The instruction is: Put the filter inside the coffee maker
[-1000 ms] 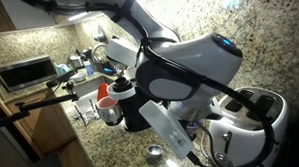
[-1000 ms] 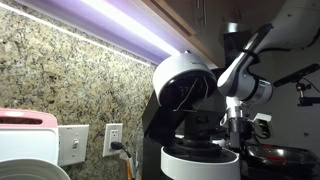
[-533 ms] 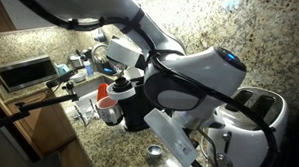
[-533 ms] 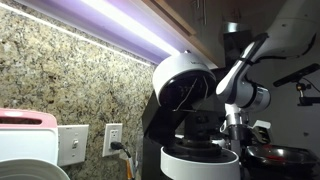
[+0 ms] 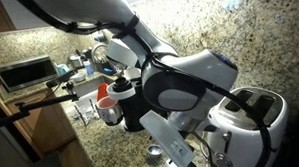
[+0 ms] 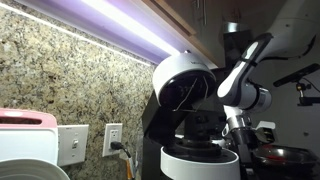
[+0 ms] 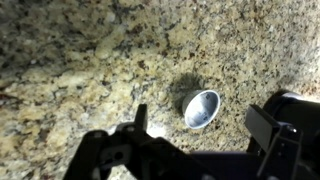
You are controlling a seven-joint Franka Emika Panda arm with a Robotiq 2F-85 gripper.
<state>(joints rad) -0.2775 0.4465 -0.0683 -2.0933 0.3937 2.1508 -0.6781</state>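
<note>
Approach is the step in hand: the end effector hangs over the speckled stone desk with nothing in it, its jaws spread wide, clearly wider than the filter. In the wrist view the filter lies on the desk just ahead of the end effector, about centred between the two dark fingers, standing upright so that its shiny open mouth shows. It is not yet touched. In an exterior view the filter sits on the desk right under the end of the arm, and the coffee maker stands near, off to one side of the end effector. The white toaster stands on the opposite side.

My judgement is that the task is at an early stage, since the filter is outside the machine and not gripped. The next move calls for a straight descent that keeps the cup centred, so that one finger goes down on each side of its wall, and then a firm close. The metal looks smooth and the cup is upright, so it could skid or tip on the desk if one finger meets it first. How the coffee maker takes the filter cannot be told from here.
</note>
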